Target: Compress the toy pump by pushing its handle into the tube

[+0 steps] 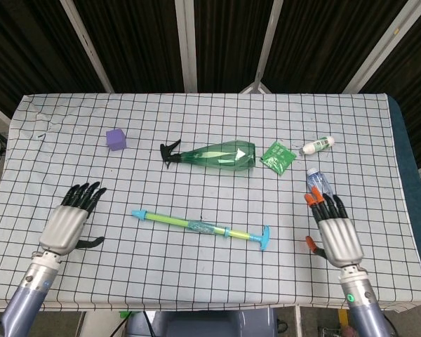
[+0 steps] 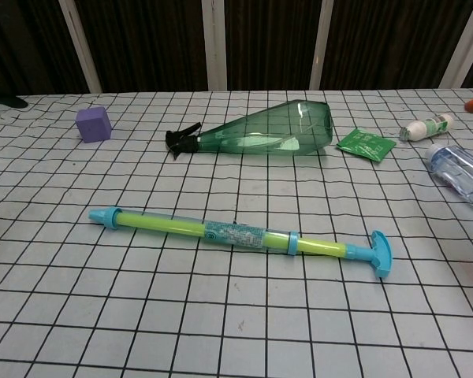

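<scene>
We log our left hand (image 1: 68,223) at the left of the checked tablecloth (image 1: 196,274), palm down, fingers spread and holding nothing; the chest view shows almost none of it, only dark tips at the frame's left edge. Behind it sits a small purple cube (image 1: 116,139), well apart. At centre front lies the toy pump, a clear tube with yellow-green rod and blue T-handle (image 1: 200,226), flat on the cloth and touched by neither hand; a short stretch of rod shows between tube collar and handle (image 2: 381,253). Open cloth surrounds it on every side. Behind it lies a green spray bottle with black trigger (image 1: 214,155), then a green sachet (image 1: 278,156), a small white bottle (image 1: 318,145) and a clear water bottle (image 1: 323,193), cut off at the chest view's right edge. Our right hand (image 1: 335,234) is raised near the front right edge, fingers spread, empty, its fingertips clear of the water bottle.
</scene>
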`<state>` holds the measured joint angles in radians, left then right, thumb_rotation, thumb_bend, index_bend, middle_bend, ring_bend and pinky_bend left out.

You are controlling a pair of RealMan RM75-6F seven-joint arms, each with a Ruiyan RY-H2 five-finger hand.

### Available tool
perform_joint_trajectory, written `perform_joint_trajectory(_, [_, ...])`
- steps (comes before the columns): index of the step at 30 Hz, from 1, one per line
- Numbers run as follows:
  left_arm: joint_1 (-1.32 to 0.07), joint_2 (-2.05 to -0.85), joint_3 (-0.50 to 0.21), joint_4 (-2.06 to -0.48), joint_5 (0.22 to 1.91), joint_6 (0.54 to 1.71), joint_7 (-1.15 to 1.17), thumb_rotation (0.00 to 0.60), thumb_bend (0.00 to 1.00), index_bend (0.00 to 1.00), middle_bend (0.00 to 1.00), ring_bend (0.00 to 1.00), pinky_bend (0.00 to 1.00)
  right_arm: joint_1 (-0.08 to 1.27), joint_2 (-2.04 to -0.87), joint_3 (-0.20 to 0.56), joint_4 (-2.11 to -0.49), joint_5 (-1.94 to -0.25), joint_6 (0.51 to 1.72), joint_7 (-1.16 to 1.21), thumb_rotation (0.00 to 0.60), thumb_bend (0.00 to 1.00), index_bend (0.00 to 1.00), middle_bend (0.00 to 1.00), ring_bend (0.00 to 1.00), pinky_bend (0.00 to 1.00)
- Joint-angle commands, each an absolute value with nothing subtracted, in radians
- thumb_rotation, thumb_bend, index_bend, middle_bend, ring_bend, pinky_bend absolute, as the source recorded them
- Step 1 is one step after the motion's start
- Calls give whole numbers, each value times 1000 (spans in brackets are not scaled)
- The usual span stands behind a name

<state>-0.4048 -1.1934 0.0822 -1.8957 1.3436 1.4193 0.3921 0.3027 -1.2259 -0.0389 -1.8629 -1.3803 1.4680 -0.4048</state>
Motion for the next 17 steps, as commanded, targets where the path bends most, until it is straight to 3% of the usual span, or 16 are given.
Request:
perform_joint_trajectory(1, [-298, -1155, 137, -1854, 1427, 1543, 289, 600, 165, 9, 0, 0, 0, 194, -1145, -111, -1740, -1520, 1604, -251, 600, 353, 0, 0, 0, 0])
perform_joint_trajectory(5, [-223, -1150, 167, -1799, 1486, 1630, 242, 600, 165, 0, 0, 0, 0, 131, -1151, -121, -1628, -1576, 1703, -161, 600, 353, 0, 0, 0, 0])
perform_joint_trajectory(10, [-161, -1150, 191, -1717, 1523, 1684, 224, 600, 165, 0, 0, 0, 0, 78, -1147, -117, -1597, -1533, 1724, -120, 600, 353, 0, 0, 0, 0])
perform_joint_trajectory(17, [-153, -1156, 131, -1658, 1485, 1676, 181, 600, 165, 0, 0, 0, 0, 73, -1137, -93, -1630, -1497, 1679, -110, 600, 353, 0, 0, 0, 0])
